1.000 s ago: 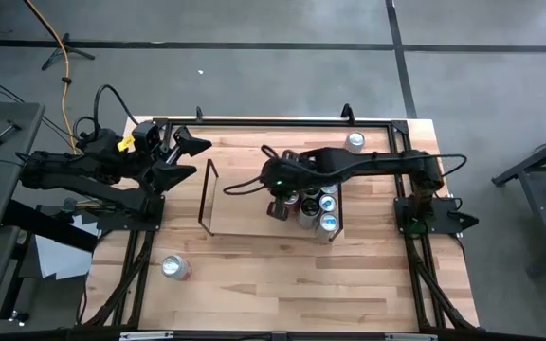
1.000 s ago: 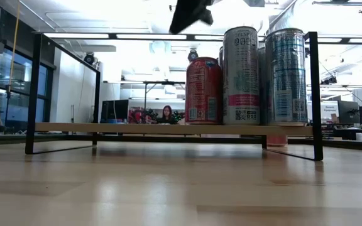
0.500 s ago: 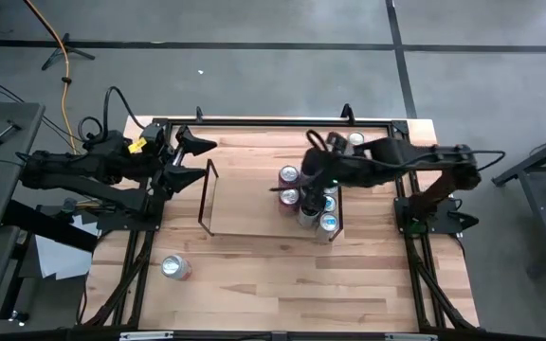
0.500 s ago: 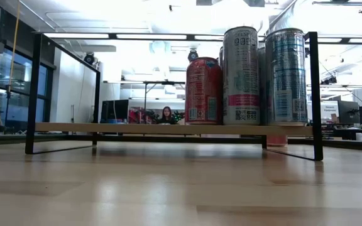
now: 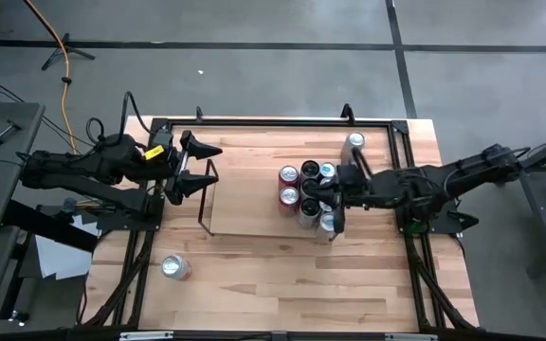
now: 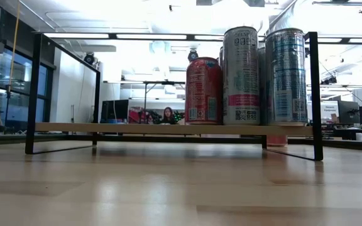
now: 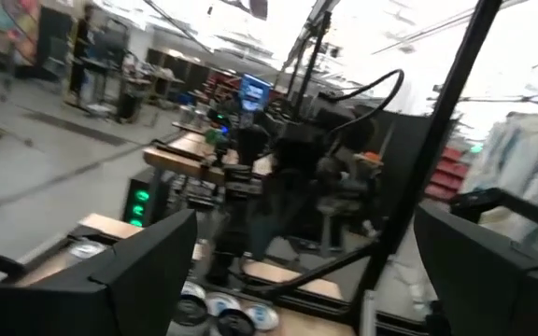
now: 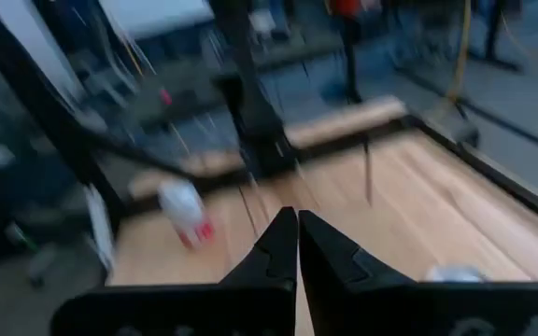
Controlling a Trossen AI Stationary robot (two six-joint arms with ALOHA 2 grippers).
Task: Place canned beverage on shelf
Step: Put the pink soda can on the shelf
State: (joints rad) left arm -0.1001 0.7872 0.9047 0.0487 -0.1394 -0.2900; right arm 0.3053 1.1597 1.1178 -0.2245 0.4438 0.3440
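From above: shelf (image 5: 254, 204) lies mid-table, wire frames at both short ends. Cans (image 5: 307, 194) stand bunched at its right end, red tops on the inner side, blue and dark tops toward the right frame. One loose can (image 5: 354, 141) stands on the table (image 5: 282, 284) near the far rail, off the shelf; another can (image 5: 173, 267) stands near the left front, well apart from the shelf.

Left gripper (image 5: 202, 166) hangs over the table's left edge, just beside the shelf's left frame, fingers spread wide, nothing between them. Right gripper (image 5: 337, 194) sits at the shelf's right end, close by the cans, clenched with nothing in it.

Low view adds what the top view cannot: the can sides. A red can (image 6: 203, 91), a taller white-and-pink can (image 6: 241, 75) and a blue-patterned can (image 6: 286, 75) stand upright on the board (image 6: 137, 128). Neither gripper shows here. A person (image 6: 167, 115) sits far back in the room.

Left wrist view: its own fingers (image 7: 143, 271) apart, can tops low down, right arm beyond.

Right wrist view: fingertips (image 8: 297, 245) pressed together over bare wood; the left front can (image 8: 183, 210) shows blurred in the distance.
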